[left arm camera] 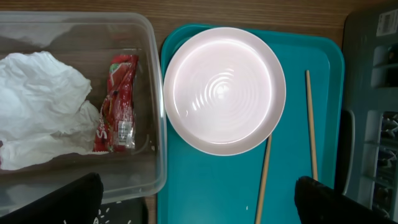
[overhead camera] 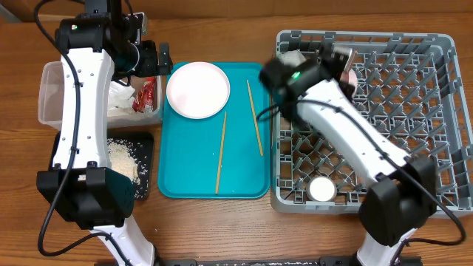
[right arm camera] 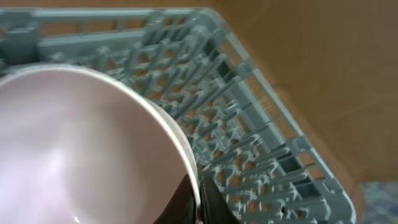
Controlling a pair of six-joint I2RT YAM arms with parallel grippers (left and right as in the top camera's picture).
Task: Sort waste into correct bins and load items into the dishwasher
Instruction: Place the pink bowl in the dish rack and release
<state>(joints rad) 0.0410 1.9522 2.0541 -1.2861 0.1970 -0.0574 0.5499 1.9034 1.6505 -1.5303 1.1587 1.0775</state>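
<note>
clamped by its rim in the right claw (right arm camera: 198,200): a pale pink bowl (right arm camera: 74,143), over the grey dish rack (right arm camera: 249,143). above the edge of the clear tub (left arm camera: 157,124), with crumpled napkin (left arm camera: 43,109) and red wrapper (left arm camera: 118,102) inside: the left claw (left arm camera: 199,202), spread wide, empty. on the teal tray (left arm camera: 298,180): pale pink plate (left arm camera: 224,90), two chopsticks (left arm camera: 310,124). in the black tray (overhead camera: 145,174): rice (overhead camera: 122,159).

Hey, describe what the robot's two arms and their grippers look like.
Both arms have smooth white link shells, left arm and right arm, joined by chunky black joint housings. Thin black cables loop along each. A small green light glows near the right wrist. The left gripper has matte black fingers.
</note>
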